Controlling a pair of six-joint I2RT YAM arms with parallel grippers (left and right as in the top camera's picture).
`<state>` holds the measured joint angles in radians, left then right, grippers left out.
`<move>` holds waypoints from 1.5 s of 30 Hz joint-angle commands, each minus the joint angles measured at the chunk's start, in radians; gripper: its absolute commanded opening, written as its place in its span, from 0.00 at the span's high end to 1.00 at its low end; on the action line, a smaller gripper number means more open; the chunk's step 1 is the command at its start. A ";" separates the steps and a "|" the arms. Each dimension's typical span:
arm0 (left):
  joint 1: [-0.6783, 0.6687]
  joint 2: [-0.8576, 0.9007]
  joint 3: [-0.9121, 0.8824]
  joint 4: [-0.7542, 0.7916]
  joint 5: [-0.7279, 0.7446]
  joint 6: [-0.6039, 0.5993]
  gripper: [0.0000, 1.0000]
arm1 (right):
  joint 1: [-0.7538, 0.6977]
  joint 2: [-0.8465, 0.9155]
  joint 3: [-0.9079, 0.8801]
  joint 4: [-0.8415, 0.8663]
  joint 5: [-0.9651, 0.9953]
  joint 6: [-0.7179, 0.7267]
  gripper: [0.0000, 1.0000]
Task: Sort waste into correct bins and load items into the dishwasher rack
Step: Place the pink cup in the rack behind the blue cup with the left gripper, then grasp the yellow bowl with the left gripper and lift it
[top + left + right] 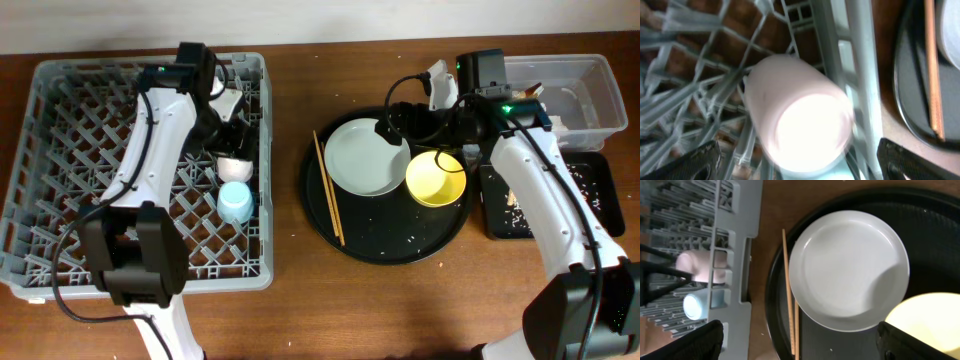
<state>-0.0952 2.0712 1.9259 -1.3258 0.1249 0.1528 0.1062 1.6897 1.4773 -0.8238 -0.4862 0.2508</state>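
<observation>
Grey plastic fills the left of the table: the dishwasher rack (60, 75), its pegs standing in rows. The pink cup (800, 125) stands upside down among the pegs by the rack's right wall. The light-blue cup (235, 202) lies just beside it on the near side. The left gripper (800, 167) hangs over the pink cup with its jaws wide apart, one finger on each side of the cup. Neither finger can be seen touching it. The rack's right wall stands between the cups and the round black tray (385, 245), which sits just right of the rack.

On that tray the grey-green plate (850, 270) rests at the far left. The yellow bowl (925, 325) is at its near right, rims touching or nearly so. The chopsticks (789, 295) lie side by side along the tray's left rim, just left of the plate. The right gripper (805, 345) hovers above the plate, jaws apart and empty. White specks dot the tray's bare near part.

At the far right stands the clear tub (600, 80), with a pale lump (558, 125) in its near part, too small to name. Near of it lies the black rectangular tray (590, 225), holding scattered beige crumbs (515, 205). The right arm crosses over the left ends of both bins.
</observation>
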 commanded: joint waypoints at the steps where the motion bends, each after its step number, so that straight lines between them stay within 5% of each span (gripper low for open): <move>1: 0.003 -0.005 0.232 -0.089 0.017 -0.041 0.01 | 0.005 0.000 0.000 -0.049 0.095 -0.011 0.07; 6: -0.071 -0.005 0.399 -0.150 0.183 -0.054 0.01 | 0.005 0.000 0.000 -0.223 0.359 0.023 0.27; 11: -0.198 -0.003 0.395 -0.097 0.145 -0.054 0.01 | 0.004 0.000 0.000 -0.331 0.621 0.108 0.30; 23: -0.254 0.081 0.395 -0.016 0.114 -0.093 0.01 | 0.079 0.064 -0.008 -0.284 0.570 -0.012 0.34; 32: -0.157 0.081 0.396 -0.018 0.118 -0.165 0.01 | 0.129 0.200 -0.008 -0.261 0.568 -0.011 0.35; 45: -0.158 0.081 0.396 -0.020 0.118 -0.165 0.01 | 0.129 0.254 -0.008 -0.138 0.577 -0.007 0.58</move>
<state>-0.2527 2.1517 2.3096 -1.3426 0.2462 -0.0017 0.2302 1.9411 1.4734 -0.9779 0.0856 0.2359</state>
